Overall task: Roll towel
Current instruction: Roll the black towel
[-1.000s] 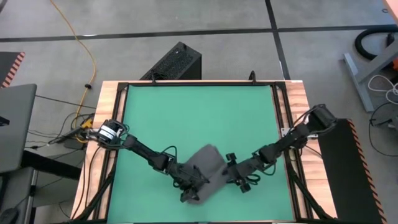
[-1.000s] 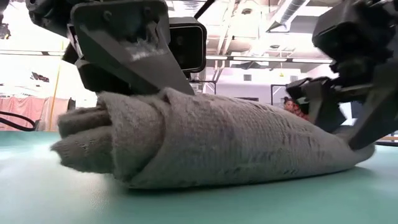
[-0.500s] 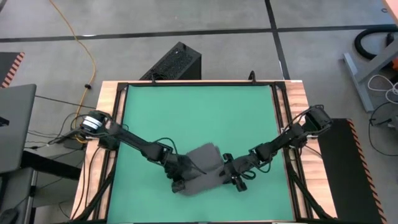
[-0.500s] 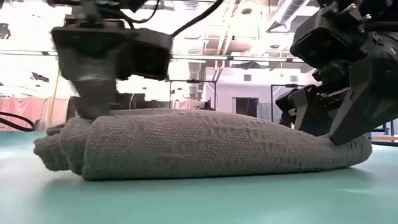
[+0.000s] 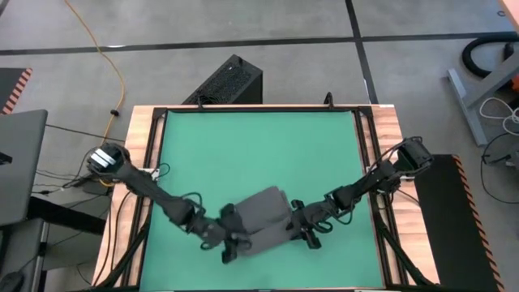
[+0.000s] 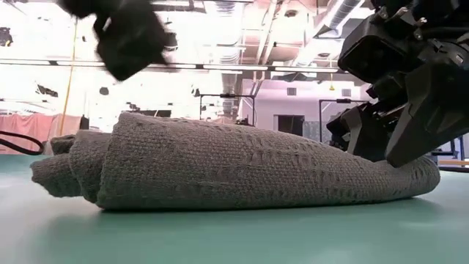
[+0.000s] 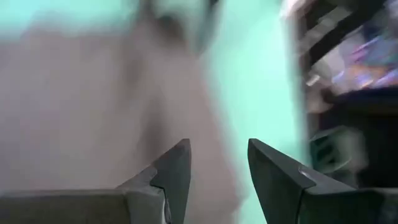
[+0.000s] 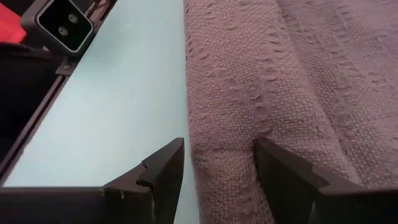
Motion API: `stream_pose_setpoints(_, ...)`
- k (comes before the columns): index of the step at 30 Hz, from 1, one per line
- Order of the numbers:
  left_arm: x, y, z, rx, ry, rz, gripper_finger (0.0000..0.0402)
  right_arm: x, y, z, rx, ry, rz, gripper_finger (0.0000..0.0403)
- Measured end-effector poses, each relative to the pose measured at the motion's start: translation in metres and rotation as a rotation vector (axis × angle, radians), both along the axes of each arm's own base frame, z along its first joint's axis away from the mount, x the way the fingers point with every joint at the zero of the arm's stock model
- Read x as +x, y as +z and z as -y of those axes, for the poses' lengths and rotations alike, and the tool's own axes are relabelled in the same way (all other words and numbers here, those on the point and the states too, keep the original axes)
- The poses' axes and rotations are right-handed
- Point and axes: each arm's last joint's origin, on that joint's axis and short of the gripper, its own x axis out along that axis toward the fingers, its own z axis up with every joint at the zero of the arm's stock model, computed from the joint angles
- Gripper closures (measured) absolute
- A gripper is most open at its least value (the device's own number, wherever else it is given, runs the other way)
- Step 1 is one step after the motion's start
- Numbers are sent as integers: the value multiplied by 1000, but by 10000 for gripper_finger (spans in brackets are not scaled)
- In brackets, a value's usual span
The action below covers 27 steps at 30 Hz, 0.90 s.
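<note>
Towel [image 5: 263, 215] lies on the teal mat [image 5: 251, 146] near the front edge of the worktop [image 5: 143, 130], roughly centred between the two arms; in the low view [image 6: 234, 172] it is already a rolled bundle, layered spiral end on one side, flatter tapering end on the other; some flap seems unrolled in the high view, so I judge the roll mostly done, not finished.

Left pincer [image 5: 229, 246] just beside the towel's left end, lifted off it in the low view [image 6: 128, 37]; fingers spread with nothing between them, per the left wrist view [image 7: 214, 180].

Right pincer [image 5: 302, 229] at the towel's right end, touching it; in the right wrist view [image 8: 217, 180] the fingers are spread and straddle the edge fold of the cloth, one finger on the mat side, one on the cloth; not clamped as far as shown.

Handling, as a judgement: thick looped terry, soft, light, floppy, not fragile; grippy weave, unlikely to slip, though loops could snag a fingertip; roll may spring loose if let go; best taken at both ends of the outer fold, pinching several layers together, pressing down while turning.

Containers: none in view, nothing to report inside any.
</note>
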Motion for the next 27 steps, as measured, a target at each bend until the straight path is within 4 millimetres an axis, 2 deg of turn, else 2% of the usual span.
stream_pose_setpoints(2,7,0,15,44,-51,137,255,1,0,1,19,-16,-8,180)
stream_pose_setpoints(5,15,-15,28,92,-106,188,255,1,0,3,29,-23,-11,180)
stream_pose_setpoints(8,23,-22,28,141,-102,122,255,3,0,4,33,-29,-5,180)
stream_pose_setpoints(15,33,-13,32,199,-72,26,255,4,1,3,43,-28,15,180)
stream_pose_setpoints(22,34,-49,37,251,-33,-67,255,5,2,3,55,-47,10,180)
stream_pose_setpoints(27,36,-63,35,217,4,-128,257,11,17,-2,124,6,25,180)
